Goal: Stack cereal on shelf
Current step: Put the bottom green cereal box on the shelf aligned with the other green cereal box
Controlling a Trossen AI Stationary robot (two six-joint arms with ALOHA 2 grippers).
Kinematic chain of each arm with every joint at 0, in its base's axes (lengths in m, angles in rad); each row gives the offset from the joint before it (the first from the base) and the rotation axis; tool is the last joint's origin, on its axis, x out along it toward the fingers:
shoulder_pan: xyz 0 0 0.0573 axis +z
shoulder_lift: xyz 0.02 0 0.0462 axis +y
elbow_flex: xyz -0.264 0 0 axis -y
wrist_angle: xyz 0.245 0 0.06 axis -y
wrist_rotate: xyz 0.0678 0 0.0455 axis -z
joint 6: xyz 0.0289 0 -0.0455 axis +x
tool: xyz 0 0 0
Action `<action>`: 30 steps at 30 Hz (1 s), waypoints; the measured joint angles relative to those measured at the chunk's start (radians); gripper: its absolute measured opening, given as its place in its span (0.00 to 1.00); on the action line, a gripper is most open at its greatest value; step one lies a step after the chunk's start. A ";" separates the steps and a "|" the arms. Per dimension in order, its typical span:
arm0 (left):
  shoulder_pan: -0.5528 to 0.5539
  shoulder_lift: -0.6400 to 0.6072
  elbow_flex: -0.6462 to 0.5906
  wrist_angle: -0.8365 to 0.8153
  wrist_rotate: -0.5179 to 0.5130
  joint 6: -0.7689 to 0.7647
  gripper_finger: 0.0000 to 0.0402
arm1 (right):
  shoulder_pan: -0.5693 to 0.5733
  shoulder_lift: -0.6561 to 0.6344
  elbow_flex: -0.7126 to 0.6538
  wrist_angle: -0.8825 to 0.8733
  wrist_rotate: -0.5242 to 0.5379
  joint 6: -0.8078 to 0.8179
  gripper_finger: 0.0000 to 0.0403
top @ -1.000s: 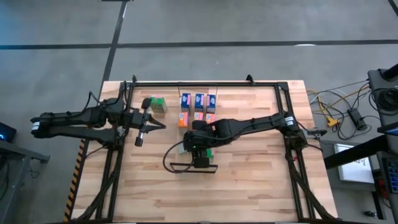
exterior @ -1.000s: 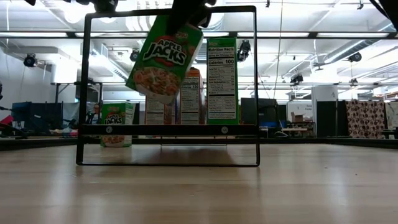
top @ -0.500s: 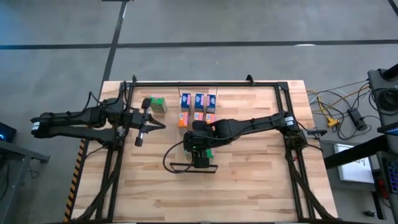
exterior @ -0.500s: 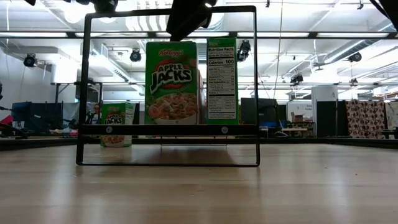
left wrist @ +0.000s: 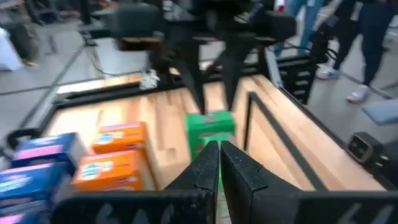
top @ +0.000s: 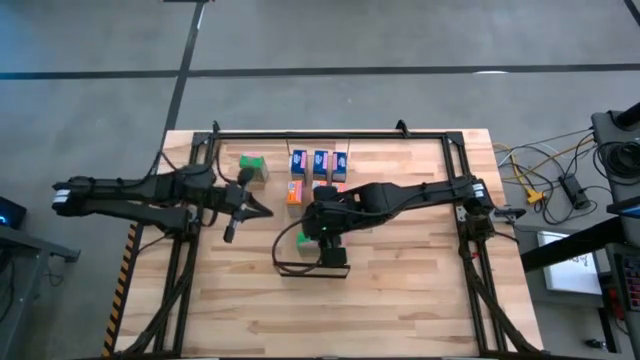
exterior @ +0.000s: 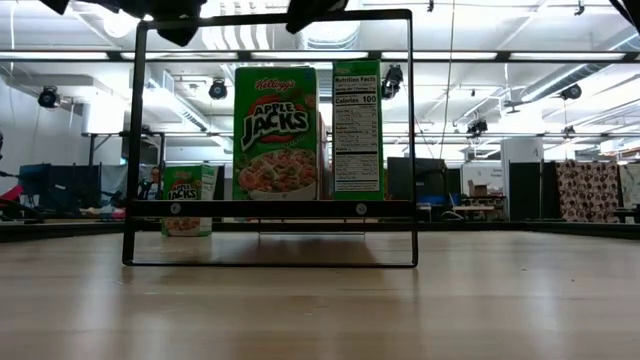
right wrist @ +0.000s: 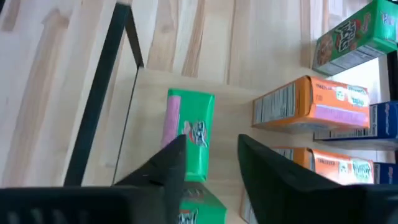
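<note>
1. Right gripper (right wrist: 208, 165) hangs above the middle of the bench (top: 420, 300), jaws parted and holding nothing, straddling the air over a green box (right wrist: 189, 134).
2. That green box (exterior: 275, 132) stands upright on the shelf (exterior: 270, 209), front print facing the low camera, free of the jaws.
3. A second green box (exterior: 357, 128) stands just beside it on the shelf, nutrition panel showing.
4. Left gripper (left wrist: 219, 163) waits over the left half of the bench, jaws closed on nothing, pointing toward the shelf.
5. Behind the green ones sit the orange boxes (right wrist: 314, 106), standing near each other on the shelf.
6. Behind those, three blue boxes (top: 320, 160) line up in a row at the far edge.
7. One more green box (top: 253, 166) stands alone, well apart to the left of the group.
8. A thin black frame (exterior: 135, 140) rises around the shelf.
</note>
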 joint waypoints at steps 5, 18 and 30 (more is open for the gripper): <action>-0.077 0.072 0.000 0.026 -0.002 -0.016 0.00 | 0.000 -0.030 -0.074 -0.002 -0.003 -0.030 0.13; -0.198 0.185 0.000 0.034 -0.133 -0.058 0.00 | 0.009 -0.238 -0.430 0.278 -0.050 -0.006 0.02; -0.198 0.331 0.000 0.111 -0.229 -0.067 0.00 | 0.004 -0.331 -0.659 0.608 -0.045 -0.026 0.02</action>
